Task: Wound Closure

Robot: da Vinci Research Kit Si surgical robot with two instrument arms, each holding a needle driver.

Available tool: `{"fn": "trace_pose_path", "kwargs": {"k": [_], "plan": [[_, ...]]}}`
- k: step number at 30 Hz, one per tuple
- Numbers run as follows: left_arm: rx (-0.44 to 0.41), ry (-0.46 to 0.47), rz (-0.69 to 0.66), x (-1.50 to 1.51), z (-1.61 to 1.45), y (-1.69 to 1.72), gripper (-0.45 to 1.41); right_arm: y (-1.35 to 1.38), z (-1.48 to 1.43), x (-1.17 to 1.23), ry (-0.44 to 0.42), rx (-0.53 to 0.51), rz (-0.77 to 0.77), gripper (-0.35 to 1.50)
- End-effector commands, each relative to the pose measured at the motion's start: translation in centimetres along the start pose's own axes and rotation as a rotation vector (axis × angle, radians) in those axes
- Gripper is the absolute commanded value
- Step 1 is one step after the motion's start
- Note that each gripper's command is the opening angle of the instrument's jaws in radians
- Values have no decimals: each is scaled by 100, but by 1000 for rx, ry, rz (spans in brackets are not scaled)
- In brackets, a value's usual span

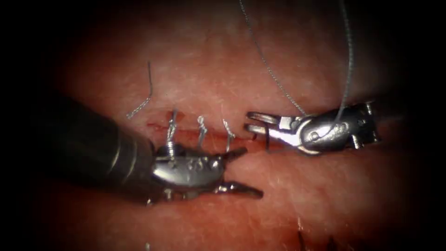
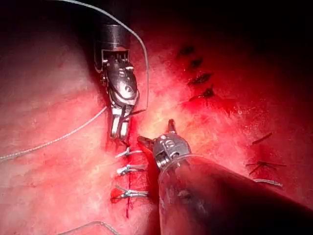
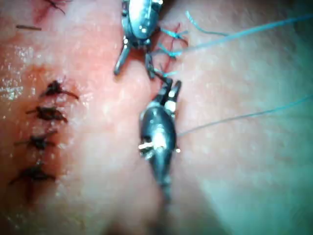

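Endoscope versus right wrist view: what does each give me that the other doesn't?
Endoscope: three stitches, clear enough to count, and a cut end of thread lying on the tissue near them.
Right wrist: a row of four dark stitches away from the tools.
Both: the left end effector is open and holds nothing. The right end effector is open beside the last stitch, with thread running up from it. I cannot tell where the needle is.

no readable text, labels, brands, numbers or signs on anything
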Motion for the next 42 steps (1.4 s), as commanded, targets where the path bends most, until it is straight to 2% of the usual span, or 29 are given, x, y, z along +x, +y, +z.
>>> {"fn": "trace_pose_path", "kwargs": {"k": [1, 3, 6, 13, 17, 21, 32, 42], "plan": [[-2, -2, 0, -11, 7, 7, 46, -5, 6, 2, 10, -5, 7, -35], [-2, -4, 9, -14, 10, 6, 41, 2, 5, 11, 21, -23, -47, -35], [-7, -24, -10, -31, 23, 1, 41, 13, 4, 38, 32, -62, -177, -35], [-15, -52, -23, -42, 31, 1, 46, 25, 7, 74, 47, -96, -235, -35], [-19, -54, -28, -43, 33, 2, 46, 32, 8, 84, 47, -101, -242, -35], [-17, -60, -32, -45, 34, 1, 47, 34, 8, 82, 49, -99, -248, -35], [-16, -60, -31, -45, 35, 1, 49, 49, 7, 76, 75, -137, -67, -35], [-16, -60, -32, -45, 35, 1, 49, 69, -3, 75, 83, -211, 214, -35]]}}
